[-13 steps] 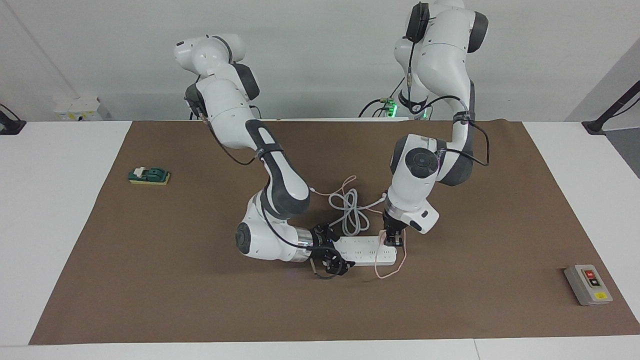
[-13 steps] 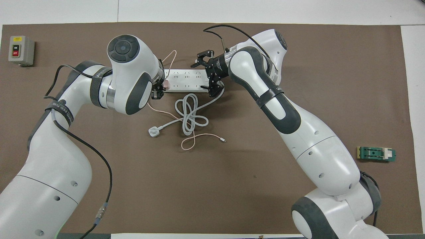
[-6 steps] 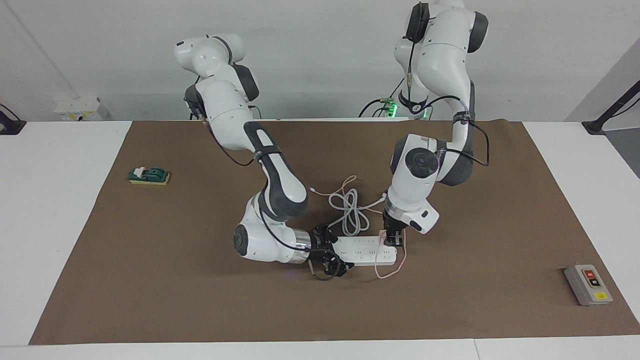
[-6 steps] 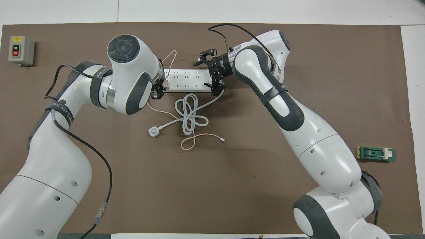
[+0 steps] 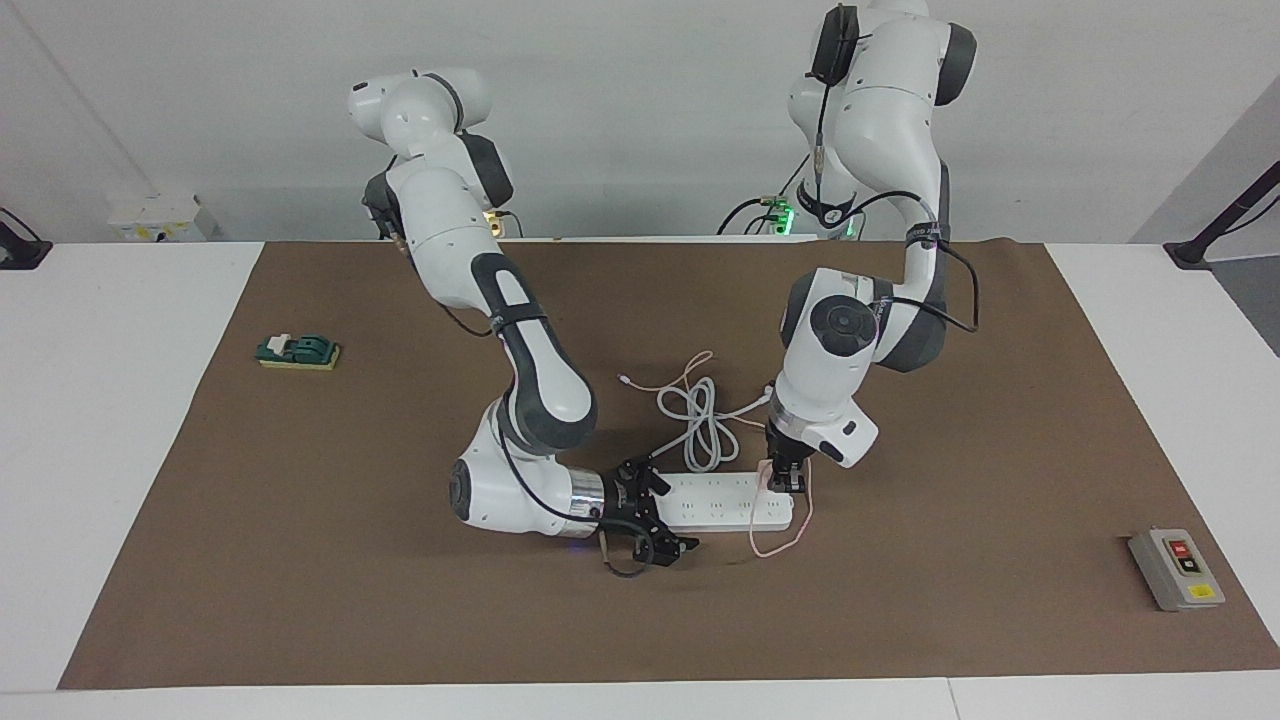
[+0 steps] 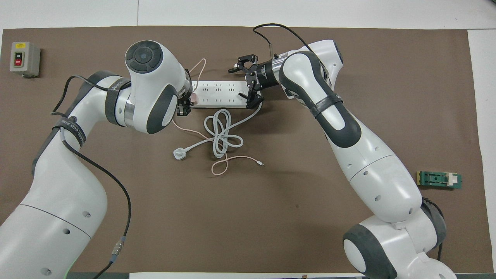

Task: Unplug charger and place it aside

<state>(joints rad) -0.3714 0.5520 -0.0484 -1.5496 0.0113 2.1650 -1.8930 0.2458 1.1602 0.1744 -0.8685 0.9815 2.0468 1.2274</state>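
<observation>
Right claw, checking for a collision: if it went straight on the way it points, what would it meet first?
Probably the end of the power strip: the open right claw faces along it, though height is hard to judge.

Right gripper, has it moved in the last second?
Yes. The right gripper has moved just slightly, still straddling only the strip's end.
</observation>
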